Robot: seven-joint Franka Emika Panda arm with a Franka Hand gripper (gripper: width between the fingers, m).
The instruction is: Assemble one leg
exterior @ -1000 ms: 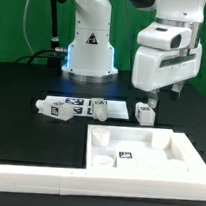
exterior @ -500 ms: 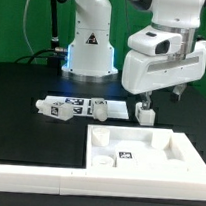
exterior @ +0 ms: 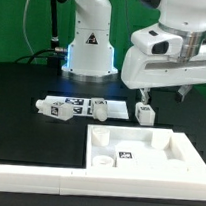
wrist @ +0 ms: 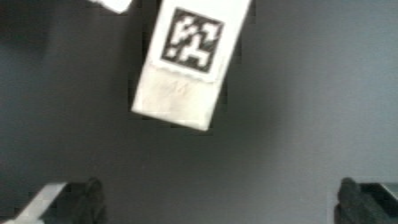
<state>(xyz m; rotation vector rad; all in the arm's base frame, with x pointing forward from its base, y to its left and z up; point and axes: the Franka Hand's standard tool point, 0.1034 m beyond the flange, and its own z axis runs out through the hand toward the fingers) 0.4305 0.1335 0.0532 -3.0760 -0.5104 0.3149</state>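
1 leg (exterior: 144,114) on black table (exterior: 21,95), just under fingers (exterior: 145,95), spread wide & gripping nothing

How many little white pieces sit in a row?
3, from the exterior view's left: first rounded piece, second rounded piece, then the leg. None looks hidden.

Leg (wrist: 183,70) lies skewed on dark table (wrist: 302,120), square tag (wrist: 192,38) facing camera. Gripper (wrist: 217,200) spread wide, fingertips (wrist: 68,200) clear of leg.
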